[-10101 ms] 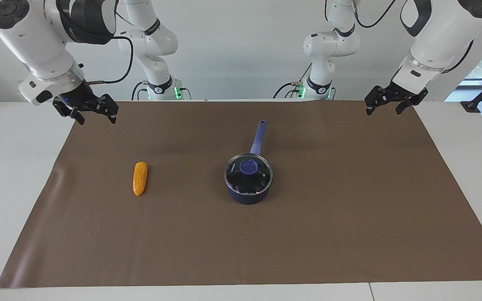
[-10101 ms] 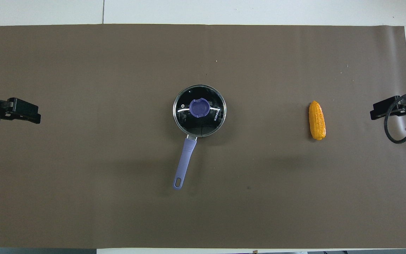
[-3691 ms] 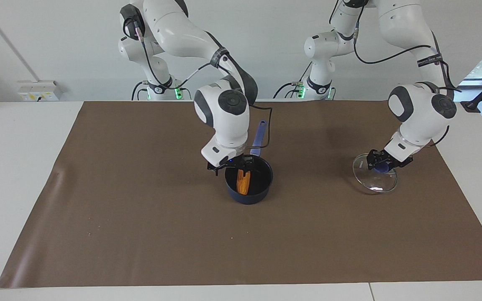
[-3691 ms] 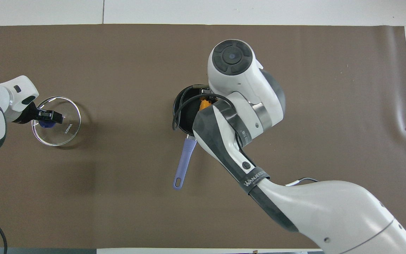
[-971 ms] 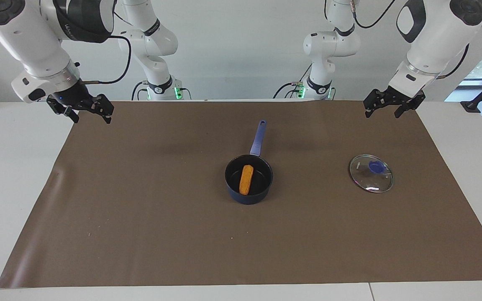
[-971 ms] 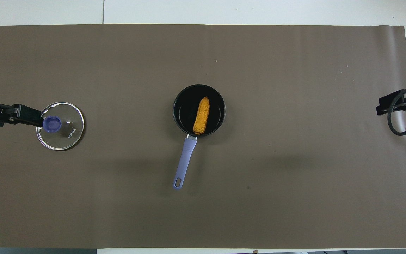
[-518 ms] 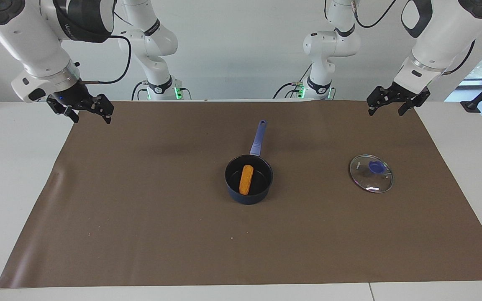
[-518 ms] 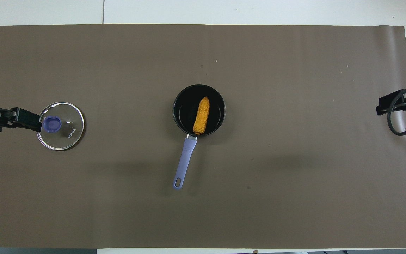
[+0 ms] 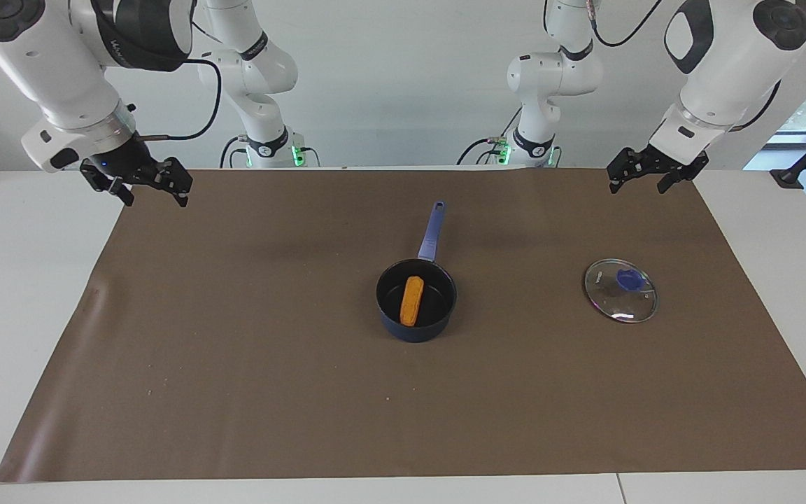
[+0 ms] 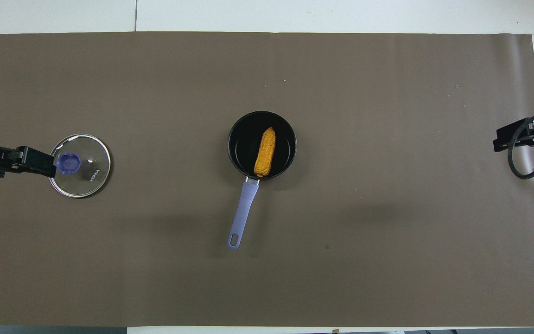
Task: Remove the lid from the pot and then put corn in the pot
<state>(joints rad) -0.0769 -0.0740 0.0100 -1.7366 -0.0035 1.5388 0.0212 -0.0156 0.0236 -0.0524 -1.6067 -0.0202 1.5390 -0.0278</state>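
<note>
Both hands hang raised and hold nothing, fingers spread wide, each arm waiting. The left hand [image 9: 657, 179] hovers over the counter's side at the left arm's end, about halfway along it; the right hand [image 9: 143, 186] hovers over the matching place at the right arm's end. The lid [image 9: 620, 290] lies flat toward the left arm's end. The pot [image 9: 416, 299] sits mid-counter, the corn [image 9: 412, 300] inside, so the task looks done.

Pot [image 9: 416, 327] dark blue, black inside, lighter blue handle. Corn [image 9: 412, 300] orange-yellow, bumpy. Lid [image 9: 620, 291] clear glass, blue knob. Table [image 9: 32, 280] white, brown mat [image 9: 249, 350].
</note>
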